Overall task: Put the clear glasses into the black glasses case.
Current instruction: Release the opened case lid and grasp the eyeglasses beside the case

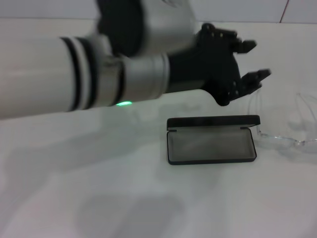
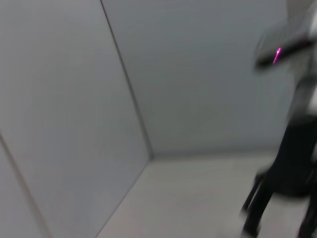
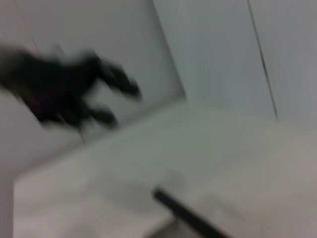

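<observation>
Lying just right of the black glasses case (image 1: pixel 212 141), which sits open: the clear glasses (image 1: pixel 286 126); likely light, brittle, slippery, best taken at the bridge. Left gripper (image 1: pixel 252 60) above case, fingers spread, empty. Right gripper unseen

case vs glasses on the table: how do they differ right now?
The black glasses case is opaque and dark; the clear glasses are see-through. The case lies open at centre, its grey lining empty; the glasses lie beside it on the robot's right. Both rest on the white table.
</observation>
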Controlling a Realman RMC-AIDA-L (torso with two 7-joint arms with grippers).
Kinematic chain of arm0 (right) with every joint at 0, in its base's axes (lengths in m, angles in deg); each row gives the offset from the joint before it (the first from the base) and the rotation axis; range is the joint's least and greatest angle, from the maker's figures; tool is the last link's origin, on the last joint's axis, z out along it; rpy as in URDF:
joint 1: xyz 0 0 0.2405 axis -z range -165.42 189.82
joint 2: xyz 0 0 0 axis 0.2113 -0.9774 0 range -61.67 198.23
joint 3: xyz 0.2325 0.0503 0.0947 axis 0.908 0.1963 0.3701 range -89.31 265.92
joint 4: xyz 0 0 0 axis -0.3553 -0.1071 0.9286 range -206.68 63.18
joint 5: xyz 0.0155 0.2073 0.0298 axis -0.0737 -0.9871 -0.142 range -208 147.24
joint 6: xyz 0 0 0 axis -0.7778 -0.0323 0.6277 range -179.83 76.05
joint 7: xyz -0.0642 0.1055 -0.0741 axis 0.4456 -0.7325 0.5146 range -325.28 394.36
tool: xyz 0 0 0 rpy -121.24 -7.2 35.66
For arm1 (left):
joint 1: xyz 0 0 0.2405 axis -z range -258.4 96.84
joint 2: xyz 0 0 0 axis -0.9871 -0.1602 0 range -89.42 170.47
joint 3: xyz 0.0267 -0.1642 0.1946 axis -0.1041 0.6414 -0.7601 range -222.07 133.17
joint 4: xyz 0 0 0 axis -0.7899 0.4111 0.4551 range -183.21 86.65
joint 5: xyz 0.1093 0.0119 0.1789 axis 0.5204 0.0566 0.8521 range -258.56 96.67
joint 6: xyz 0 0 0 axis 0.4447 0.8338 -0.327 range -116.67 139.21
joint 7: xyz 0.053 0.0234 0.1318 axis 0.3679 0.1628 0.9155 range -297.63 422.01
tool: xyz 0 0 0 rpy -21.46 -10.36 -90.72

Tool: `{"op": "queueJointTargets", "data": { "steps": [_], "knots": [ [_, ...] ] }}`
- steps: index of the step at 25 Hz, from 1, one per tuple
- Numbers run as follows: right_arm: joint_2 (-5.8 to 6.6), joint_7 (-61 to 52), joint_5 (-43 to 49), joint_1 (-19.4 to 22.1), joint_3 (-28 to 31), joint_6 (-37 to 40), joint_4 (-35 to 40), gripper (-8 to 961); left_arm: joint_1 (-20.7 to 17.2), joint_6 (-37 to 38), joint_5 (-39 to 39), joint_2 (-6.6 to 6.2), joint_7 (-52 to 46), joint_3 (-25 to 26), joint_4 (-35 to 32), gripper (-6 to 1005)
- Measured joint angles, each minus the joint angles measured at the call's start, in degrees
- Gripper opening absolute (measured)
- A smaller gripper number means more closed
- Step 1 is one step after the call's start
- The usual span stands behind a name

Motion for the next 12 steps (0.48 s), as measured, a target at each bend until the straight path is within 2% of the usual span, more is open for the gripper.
{"op": "queueJointTargets", "data": {
  "steps": [2, 4, 7, 8, 9, 10, 12],
  "knots": [
    [-0.19, -1.02, 8.02, -4.48, -0.06, 0.0, -4.78, 870, -2.04, 1.49, -10.49, -0.04, 5.34, 2.71, 0.92, 444],
    [-0.21, -1.32, 12.57, -7.99, -0.12, 0.0, -6.41, 870, -4.92, 3.51, -21.39, 0.04, 11.52, 5.55, 3.47, 443],
    [0.18, -2.03, 20.36, -13.48, -0.16, -0.19, -6.93, 869, -5.99, 4.35, -24.38, 0.07, 13.3, 6.85, 5.34, 442],
    [0.18, -2.03, 20.36, -13.48, -0.16, -0.19, -6.93, 869, -6.3, 4.59, -25.33, 0.08, 13.61, 7.42, 6.4, 442],
    [0.13, -2.52, 26.82, -17.74, -0.17, -1.03, -6.97, 869, -6.39, 4.76, -25.85, 0.08, 13.68, 8.08, 7.59, 441],
    [-0.09, -2.53, 28.07, -18.62, -0.18, -1.48, -7.03, 869, -6.42, 4.91, -26.53, 0.07, 13.84, 8.63, 8.9, 440],
    [-1.28, -2.6, 31.47, -21.5, -0.19, -3.33, -7.21, 869, -6.35, 5.21, -27.8, 0.06, 14.68, 9.68, 11.48, 439]
  ]
}}
